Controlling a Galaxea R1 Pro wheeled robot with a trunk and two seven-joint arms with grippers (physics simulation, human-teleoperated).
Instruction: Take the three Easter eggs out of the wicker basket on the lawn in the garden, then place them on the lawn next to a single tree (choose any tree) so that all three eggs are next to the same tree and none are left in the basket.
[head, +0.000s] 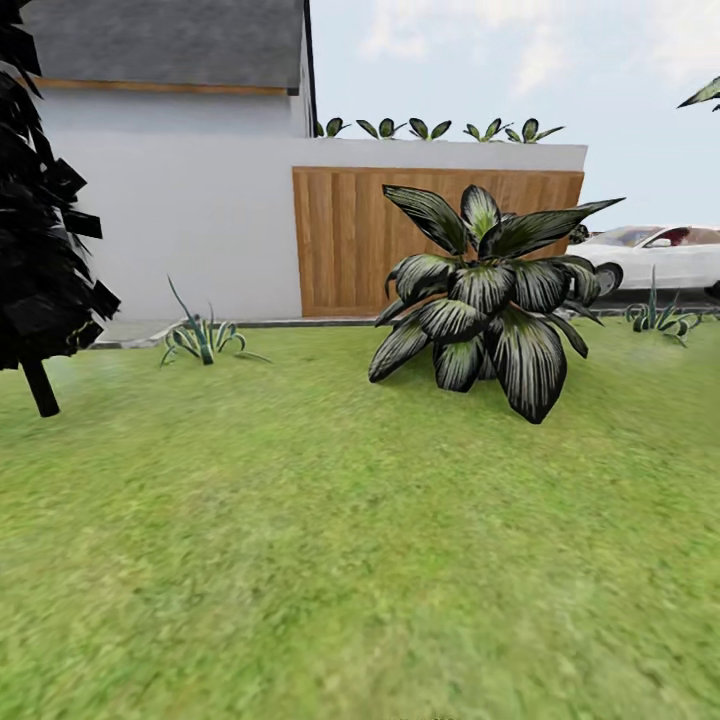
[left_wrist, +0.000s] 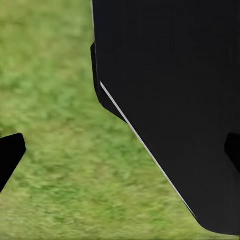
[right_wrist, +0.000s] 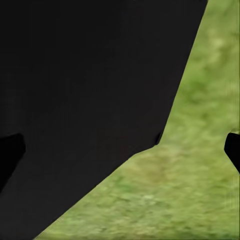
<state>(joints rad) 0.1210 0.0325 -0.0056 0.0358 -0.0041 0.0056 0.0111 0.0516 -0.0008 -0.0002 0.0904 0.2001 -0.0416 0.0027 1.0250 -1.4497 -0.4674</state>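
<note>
The lawn (head: 330, 560) spread wide and flat, mottled green, with open room on every side ahead of the robot. Beyond it stood the white house (head: 190, 215) under a grey roof, with a wooden panel (head: 345, 240) set into its wall; no writing could be read anywhere. A big striped-leaf plant (head: 485, 300) grew on the grass near the far edge, a black-leaved tree (head: 40, 230) stood off to the left, and a white car (head: 660, 255) sat past the lawn's right end. A small spiky plant (head: 203, 338) grew by the curb.

The left hand (left_wrist: 120, 150) hung over bare grass, fingertips (left_wrist: 10, 152) set wide apart, holding nothing. The right hand (right_wrist: 120, 150) was likewise spread wide and empty, beside a dark body panel (right_wrist: 85, 100).
</note>
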